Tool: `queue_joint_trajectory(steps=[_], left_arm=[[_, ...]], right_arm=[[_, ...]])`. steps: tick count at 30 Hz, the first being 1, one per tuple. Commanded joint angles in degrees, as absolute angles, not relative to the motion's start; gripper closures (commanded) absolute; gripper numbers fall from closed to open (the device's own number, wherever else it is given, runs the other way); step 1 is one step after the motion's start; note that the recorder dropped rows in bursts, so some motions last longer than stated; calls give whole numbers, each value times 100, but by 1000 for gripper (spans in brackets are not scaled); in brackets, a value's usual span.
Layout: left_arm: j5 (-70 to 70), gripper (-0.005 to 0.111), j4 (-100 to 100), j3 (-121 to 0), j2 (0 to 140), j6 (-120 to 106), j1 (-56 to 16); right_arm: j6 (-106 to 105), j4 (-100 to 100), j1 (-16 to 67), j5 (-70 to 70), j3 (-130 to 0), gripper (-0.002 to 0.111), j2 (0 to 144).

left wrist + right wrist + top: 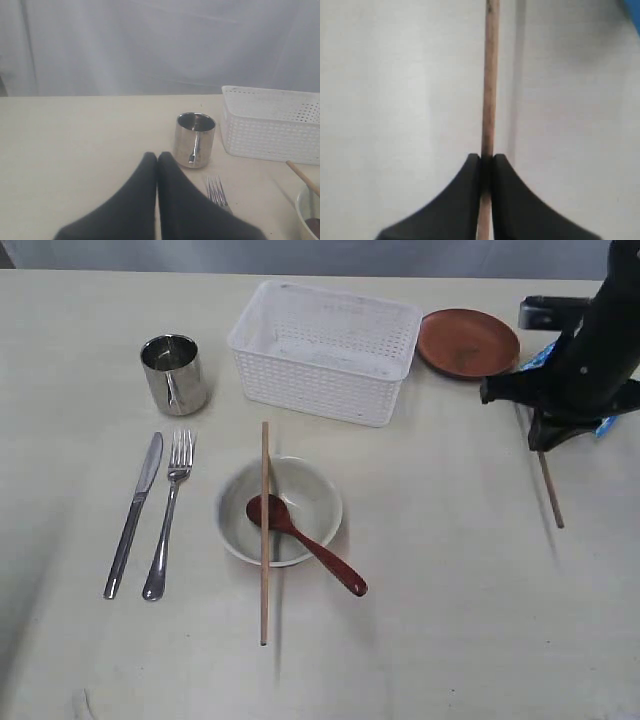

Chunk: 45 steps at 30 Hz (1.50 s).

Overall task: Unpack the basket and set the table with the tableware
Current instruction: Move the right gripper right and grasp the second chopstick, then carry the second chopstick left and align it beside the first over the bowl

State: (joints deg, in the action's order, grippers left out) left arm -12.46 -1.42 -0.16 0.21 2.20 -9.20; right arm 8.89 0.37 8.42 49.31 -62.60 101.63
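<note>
The white lattice basket (320, 390) stands on the bench (450, 620), and nothing shows inside it in the exterior view. Seen from that view, a shiny steel cup (175, 375) stands upright to the left of the basket, near it but apart. A brown round plate (467, 342) lies just beside the basket's right end.

In front of the basket sits a cream bowl (325, 480). A reddish-brown wooden spoon (315, 550) has its head in the bowl and its handle out over the rim, pointing away from the basket. One wooden chopstick (264, 600) lies straight across the bowl, one end pointing at the basket. In front of the basket and left of it, a steel knife (133, 515) and fork (168, 520) lie side by side, not touching.

The right arm (590, 350) is to the right of the basket, beyond the plate. The right jaws are pinched narrow on the second chopstick (490, 75), which sticks out from between them. Whether its free end touches the bench cannot be told. A bit of blue packet (538, 357) shows behind that arm.

The left jaws are pressed together with nothing between them, above the bench on the cup's side of the basket.
</note>
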Motion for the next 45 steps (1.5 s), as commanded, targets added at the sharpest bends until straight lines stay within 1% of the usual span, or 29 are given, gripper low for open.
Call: queue_joint_trajectory(steps=[1,4,9,16,21,28,34,39,45], left_arm=[[-1210,107,-146,0,0,218,-926],[-1210,107,-146,0,0,218,-926],[-1210,107,-146,0,0,218,-926],[-1210,107,-146,0,0,218,-926],[-1210,107,-146,0,0,218,-926],[-1210,107,-146,0,0,218,-926],[-1210,107,-146,0,0,218,-926],[-1210,107,-146,0,0,218,-926],[-1210,107,-220,0,0,218,-926]], right_arm=[[601,775,840,5201,-6260,109,9308],[306,1432,1122,5345,-6250,109,8743],[502,1985,2145,5174,-6250,109,8256],[891,2700,3622,4185,-6250,109,8580],[1266,2689,4181,3691,-6250,109,9019],[1398,2689,4307,3643,-6212,109,9403],[1557,2700,4307,3555,-5902,109,9439],[1526,3083,4307,3144,-5570,109,9439],[1390,3245,4307,3079,-5517,109,9439]])
